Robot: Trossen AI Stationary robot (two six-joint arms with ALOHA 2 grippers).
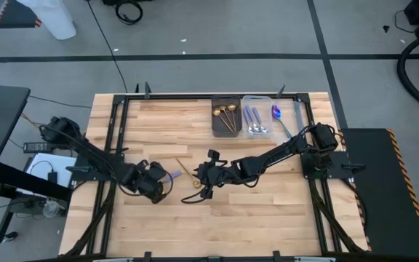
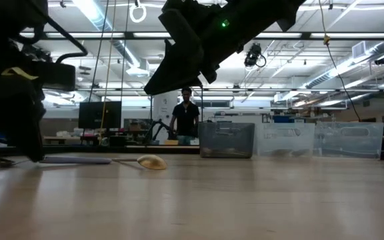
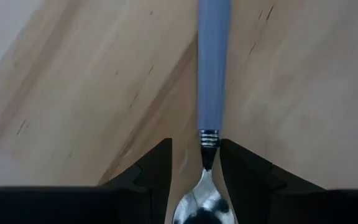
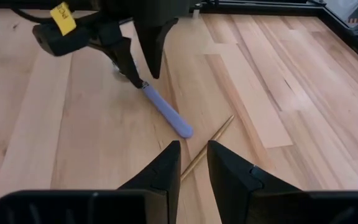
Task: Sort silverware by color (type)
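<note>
The left gripper (image 3: 194,171) is part open around the blue-handled spoon (image 3: 212,68) lying on the surface (image 1: 173,124); the right gripper (image 4: 193,163), slightly open, should descend straight over the gold spoon (image 4: 207,147).
</note>
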